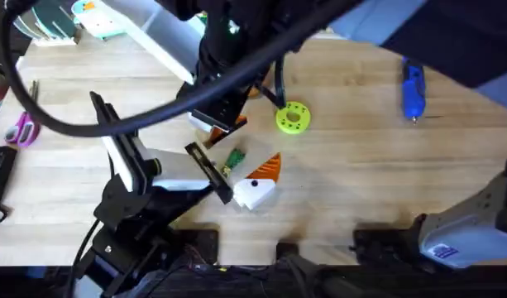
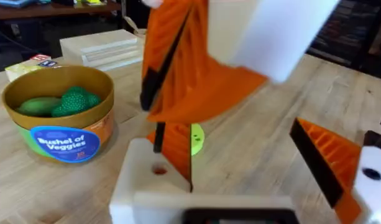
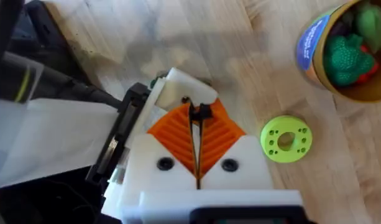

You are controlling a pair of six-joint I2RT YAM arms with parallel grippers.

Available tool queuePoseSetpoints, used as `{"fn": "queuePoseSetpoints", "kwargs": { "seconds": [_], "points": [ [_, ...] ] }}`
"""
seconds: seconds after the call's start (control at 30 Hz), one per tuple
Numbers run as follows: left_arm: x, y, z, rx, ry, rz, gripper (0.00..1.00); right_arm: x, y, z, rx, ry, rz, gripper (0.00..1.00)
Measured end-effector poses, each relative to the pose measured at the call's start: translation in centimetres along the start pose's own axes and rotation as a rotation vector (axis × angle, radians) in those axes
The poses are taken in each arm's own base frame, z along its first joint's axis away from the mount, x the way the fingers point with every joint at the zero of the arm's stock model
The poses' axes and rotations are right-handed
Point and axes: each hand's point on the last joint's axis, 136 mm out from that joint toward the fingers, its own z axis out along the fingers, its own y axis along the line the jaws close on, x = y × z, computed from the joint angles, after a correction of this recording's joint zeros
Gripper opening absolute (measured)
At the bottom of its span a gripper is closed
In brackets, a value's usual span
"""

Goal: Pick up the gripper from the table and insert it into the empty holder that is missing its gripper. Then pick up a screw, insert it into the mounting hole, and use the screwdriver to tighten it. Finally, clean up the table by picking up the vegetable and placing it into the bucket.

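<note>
Two arms meet near the middle of the table in the overhead view. The left gripper lies low, one white finger and one orange pad showing, and I cannot judge its opening from here. The vegetable, a small green piece with a yellowish band, lies just beside it. The right arm rises dark and blurred under the camera and hides most of the right gripper. A lime-green disc sits just beyond, and the screwdriver lies well apart near the far right edge, with no claw close to it.

From the left wrist, the left gripper stands wide apart with bare wood between its orange pads, holding nothing. The right gripper hangs tip-down just ahead of it, its top cut off. The bucket stands off to one side with green pieces inside, and the disc peeks out behind one finger.

From the right wrist, the right gripper has its ribbed pads pressed together. A small dark bit shows at the tips, too small to identify. The disc lies just beside the claw and the bucket farther off, cut by the frame edge.
</note>
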Motion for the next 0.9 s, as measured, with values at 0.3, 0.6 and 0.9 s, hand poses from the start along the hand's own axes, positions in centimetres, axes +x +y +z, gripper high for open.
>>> {"fn": "queuePoseSetpoints", "kwargs": {
  "seconds": [0.3,0.6,0.9],
  "points": [
    [0.0,0.0,0.0,0.0,0.0,0.0,0.993,0.0,0.0,0.7,-0.002,0.013,0.003,0.008],
    [0.0,0.0,0.0,0.0,0.0,0.0,0.992,0.4,0.4,1.4,-0.024,0.042,0.005,0.008],
    [0.0,0.0,0.0,0.001,-0.001,-0.006,0.992,0.7,0.6,2.5,-0.042,0.072,0.01,0.008]
  ]
}}
